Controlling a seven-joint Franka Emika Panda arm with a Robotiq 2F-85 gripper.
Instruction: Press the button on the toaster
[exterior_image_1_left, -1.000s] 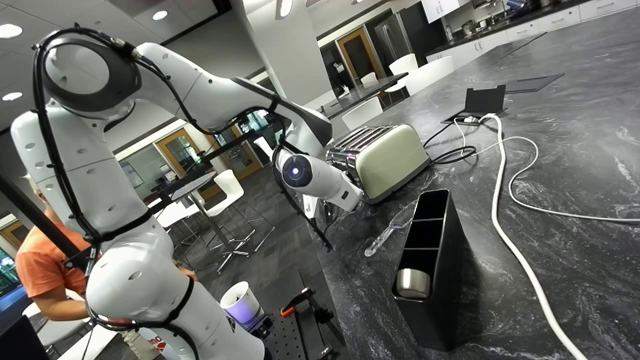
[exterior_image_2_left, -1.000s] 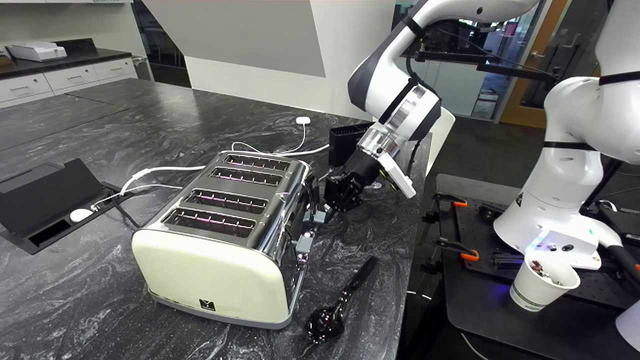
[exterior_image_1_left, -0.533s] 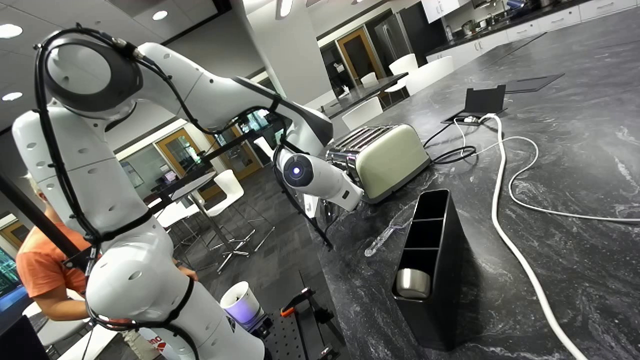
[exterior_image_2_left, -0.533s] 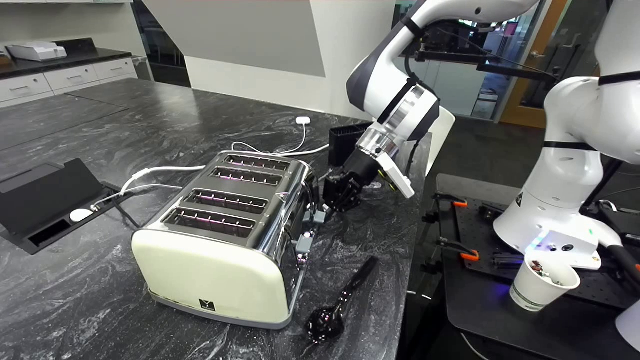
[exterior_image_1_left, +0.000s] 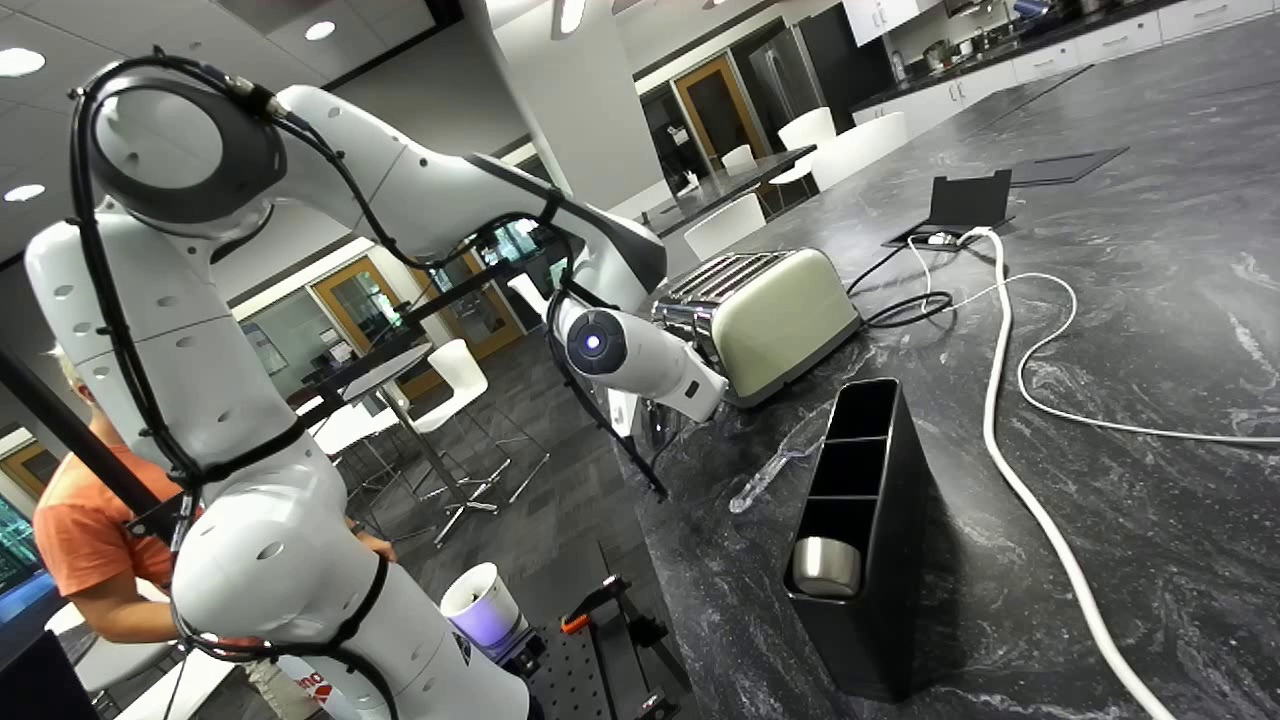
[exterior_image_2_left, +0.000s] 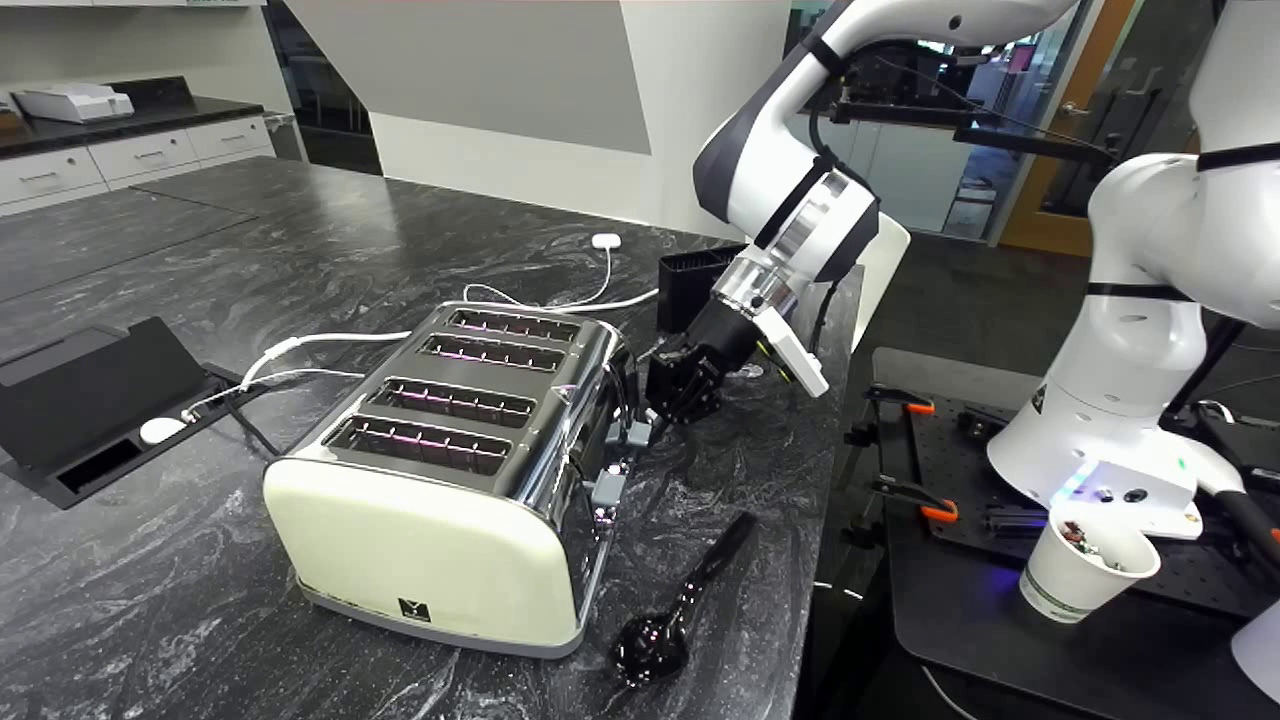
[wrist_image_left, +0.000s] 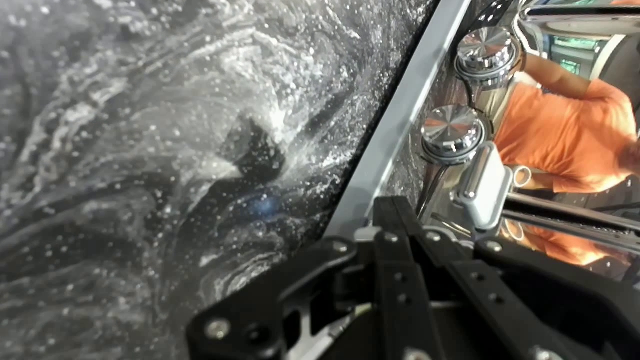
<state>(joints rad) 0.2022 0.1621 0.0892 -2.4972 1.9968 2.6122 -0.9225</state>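
- Holding still: my gripper (wrist_image_left: 392, 201) is beside the toaster (exterior_image_2_left: 440, 525), jaws together, empty.
- Toaster on the table (exterior_image_2_left: 330, 255), left in an exterior view.
- Likely heavy, stiff, slick; I'd press its metal front (exterior_image_2_left: 555, 475), not grasp.

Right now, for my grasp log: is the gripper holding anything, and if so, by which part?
Nothing is held: in the wrist view, the gripper is shut, tips together with nothing visible between them.

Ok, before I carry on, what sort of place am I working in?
Probably an office kitchen or break area, though nothing confirms which: white drawers and white chairs in the background, and a toaster on a broad dark countertop.
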